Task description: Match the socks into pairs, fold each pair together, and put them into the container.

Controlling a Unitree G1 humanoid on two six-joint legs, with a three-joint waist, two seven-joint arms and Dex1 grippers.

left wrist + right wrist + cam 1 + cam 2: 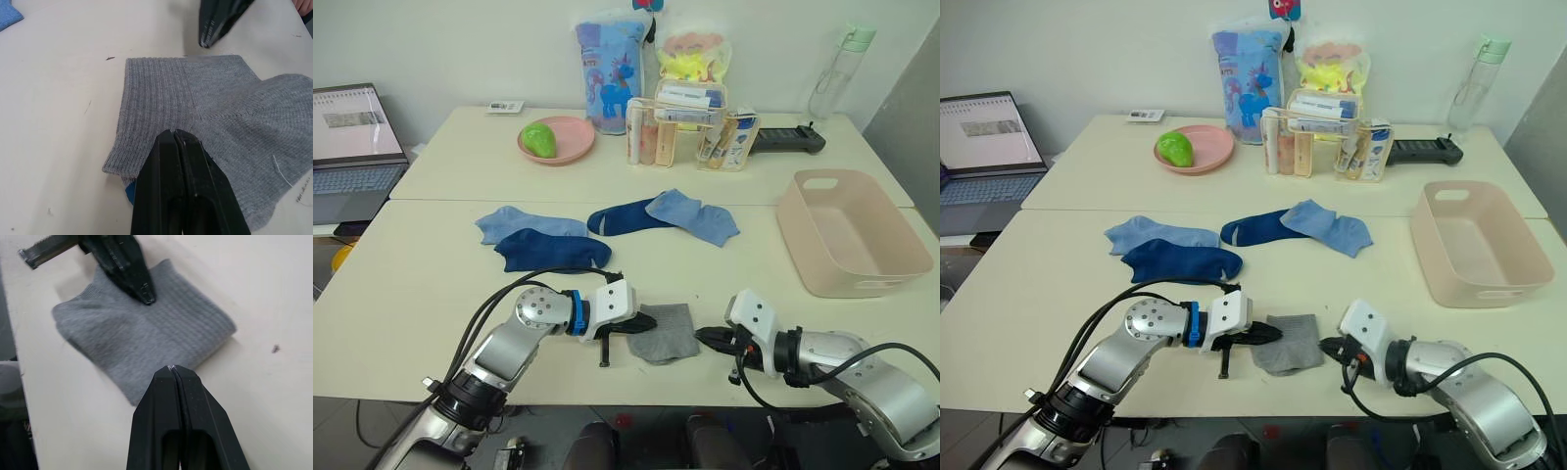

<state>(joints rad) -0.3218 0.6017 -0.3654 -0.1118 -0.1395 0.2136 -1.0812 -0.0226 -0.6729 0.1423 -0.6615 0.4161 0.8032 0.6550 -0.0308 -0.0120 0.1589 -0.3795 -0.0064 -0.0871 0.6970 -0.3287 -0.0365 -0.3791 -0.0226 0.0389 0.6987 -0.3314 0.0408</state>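
A folded grey sock pair point(670, 334) lies near the table's front edge. My left gripper point(647, 321) is shut, its tip point(174, 132) resting on the grey fabric from the left. My right gripper point(703, 336) is also shut, its tip point(171, 368) at the bundle's right edge. Further back lie a light blue sock point(524, 224) with a navy sock point(551, 251) overlapping it, and another navy sock point(625, 217) partly under a second light blue sock point(697, 215). The pale pink container point(803, 233) stands empty at the right.
At the back stand a pink plate point(570, 147) with a green fruit, a clear organiser point(690, 125), patterned bags, a water bottle point(838, 69) and a black device point(788, 140). A laptop point(352, 147) sits at the far left.
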